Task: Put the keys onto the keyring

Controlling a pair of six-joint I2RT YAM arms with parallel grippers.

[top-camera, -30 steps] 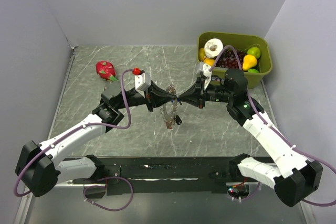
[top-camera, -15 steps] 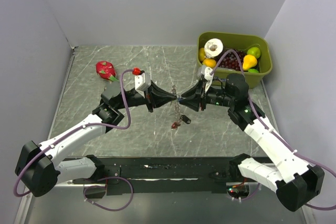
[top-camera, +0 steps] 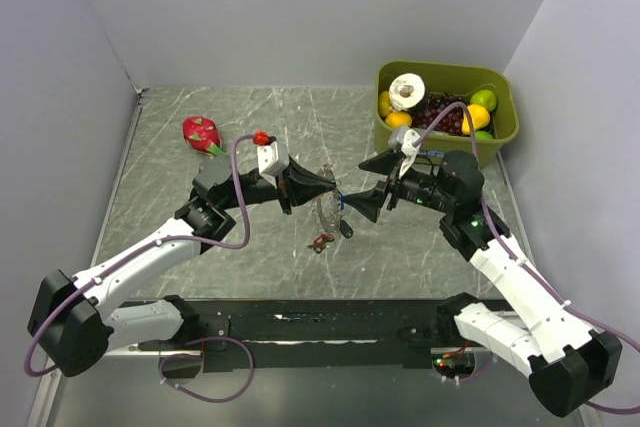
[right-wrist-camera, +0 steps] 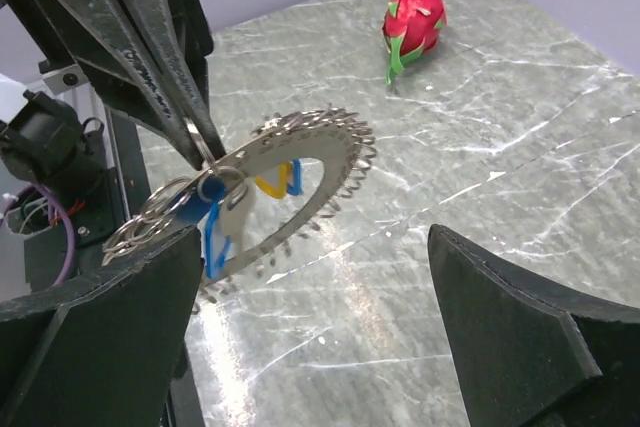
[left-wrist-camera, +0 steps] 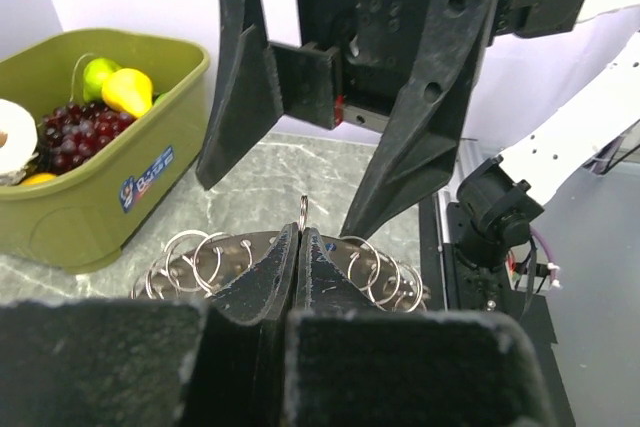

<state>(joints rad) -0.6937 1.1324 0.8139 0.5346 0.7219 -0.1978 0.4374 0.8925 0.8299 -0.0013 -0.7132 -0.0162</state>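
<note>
The keyring (top-camera: pixel 326 209) is a flat metal ring plate edged with many small split rings. It hangs above the table from my left gripper (top-camera: pixel 333 187), which is shut on one of its split rings (left-wrist-camera: pixel 303 209). In the right wrist view a blue-tagged key (right-wrist-camera: pixel 210 222) dangles from the keyring (right-wrist-camera: pixel 310 152) beside the left gripper's fingers (right-wrist-camera: pixel 170 77), and a yellow tag (right-wrist-camera: pixel 270 185) shows through the ring's hole. My right gripper (top-camera: pixel 368 185) stands wide open just right of the keyring, holding nothing. A black fob (top-camera: pixel 345 230) hangs below the ring.
An olive bin (top-camera: pixel 503 133) of toy fruit and a tape roll stands at the back right, close behind the right arm. A dragon fruit (top-camera: pixel 202 133) lies at the back left. Grey walls enclose the table on three sides.
My right gripper has opened from shut and drawn back to the right, away from the keyring. The keyring has swung round and now hangs from the left gripper alone.
</note>
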